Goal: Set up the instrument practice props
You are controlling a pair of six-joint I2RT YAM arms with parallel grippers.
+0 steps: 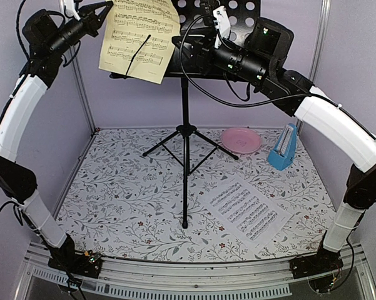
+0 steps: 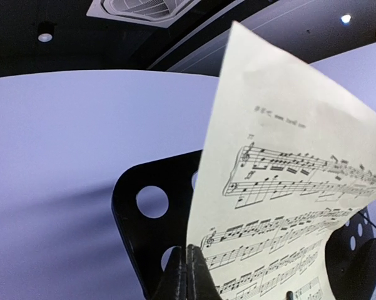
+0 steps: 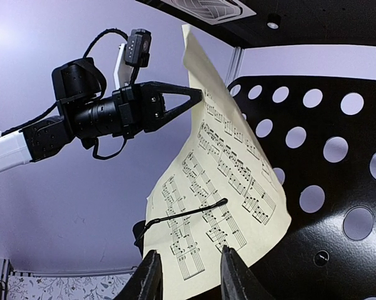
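Observation:
The black perforated music stand (image 1: pixel 185 134) stands on its tripod mid-table. The pale-yellow sheet (image 1: pixel 139 34) leans against the left of its desk, behind a thin wire page holder (image 1: pixel 137 56). My left gripper (image 1: pixel 106 10) is shut on the sheet's upper left edge; its pinch shows in the left wrist view (image 2: pixel 189 262). My right gripper (image 1: pixel 182 55) is partly closed at the sheet's lower right corner, one finger on each side of the sheet's lower edge (image 3: pixel 191 270). The white sheet (image 1: pixel 247 209) lies flat on the table at the right. The blue metronome (image 1: pixel 283 149) stands at the back right.
A pink round plate (image 1: pixel 241 139) lies behind the stand's right tripod leg, next to the metronome. Frame posts and lilac walls close in the back and sides. The stand's desk (image 3: pixel 325 187) fills the right of the right wrist view.

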